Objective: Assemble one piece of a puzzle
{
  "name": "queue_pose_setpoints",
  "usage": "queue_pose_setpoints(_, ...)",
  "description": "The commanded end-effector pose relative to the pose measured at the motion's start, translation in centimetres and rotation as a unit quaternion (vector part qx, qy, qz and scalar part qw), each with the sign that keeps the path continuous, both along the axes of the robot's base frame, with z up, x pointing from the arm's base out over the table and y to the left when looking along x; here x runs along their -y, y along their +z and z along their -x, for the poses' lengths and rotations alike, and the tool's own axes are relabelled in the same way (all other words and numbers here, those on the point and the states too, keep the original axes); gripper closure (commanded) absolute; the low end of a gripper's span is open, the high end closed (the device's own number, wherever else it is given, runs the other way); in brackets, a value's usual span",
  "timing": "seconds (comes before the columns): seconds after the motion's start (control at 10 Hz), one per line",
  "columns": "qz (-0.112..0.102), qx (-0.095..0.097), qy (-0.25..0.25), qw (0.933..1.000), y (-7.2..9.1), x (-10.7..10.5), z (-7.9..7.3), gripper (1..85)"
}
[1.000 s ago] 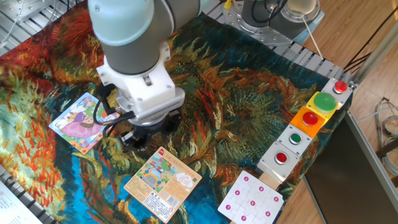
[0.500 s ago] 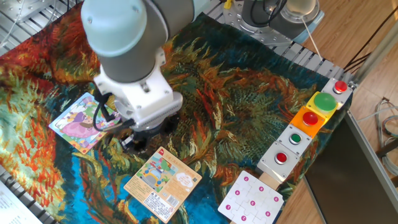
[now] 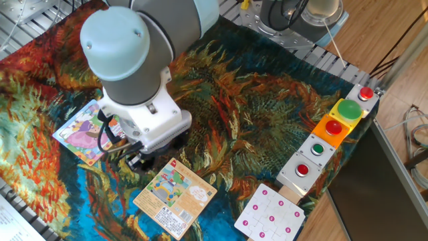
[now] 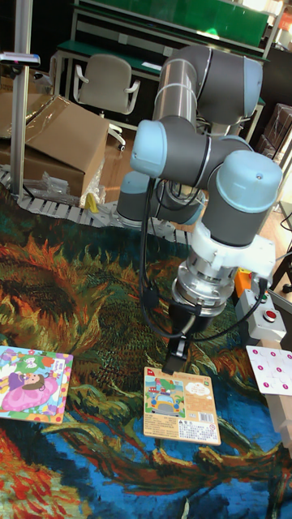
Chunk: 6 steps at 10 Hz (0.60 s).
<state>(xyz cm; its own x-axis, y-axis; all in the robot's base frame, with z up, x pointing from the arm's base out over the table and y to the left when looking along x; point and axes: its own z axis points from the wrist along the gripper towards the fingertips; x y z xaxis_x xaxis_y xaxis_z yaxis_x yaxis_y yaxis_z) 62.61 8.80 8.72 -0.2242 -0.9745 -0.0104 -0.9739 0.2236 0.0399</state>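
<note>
In the fixed view, the puzzle [image 3: 83, 131] is seen lying flat on the bright painted cloth [image 3: 267, 120], at the left side. It is turned like a diamond, with one corner pointing down toward the near edge. Being square, no long side can be named. Part of it is hidden by the arm. The gripper [image 3: 137, 161] is low over the cloth, between the puzzle and the tan-orange card [image 3: 175, 197]. It cannot be told here how wide it is.

In the tall fixed view, the puzzle [image 4: 32, 383] is laid at the far left, well apart from the gripper [image 4: 175, 354]. The fingers are a little more than half open, and a small piece may be pinched there, but this cannot be told. The gripper is being lowered near the tan-orange card.
</note>
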Motion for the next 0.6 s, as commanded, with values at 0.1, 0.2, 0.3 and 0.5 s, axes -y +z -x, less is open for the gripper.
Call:
queue_pose_setpoints(0.1,0.004,0.008,0.020,0.9998,-1.2,0.3,-1.5,35.0)
queue_pose_setpoints(0.2,-0.003,0.007,0.027,0.9996,-2.3,-0.2,-2.1,34.0)
queue_pose_setpoints(0.3,-0.006,0.007,0.040,0.9992,-3.1,-0.7,-2.4,34.0)
queue_pose_setpoints(0.5,-0.005,0.010,0.052,0.9986,-3.5,-1.0,-1.9,34.0)
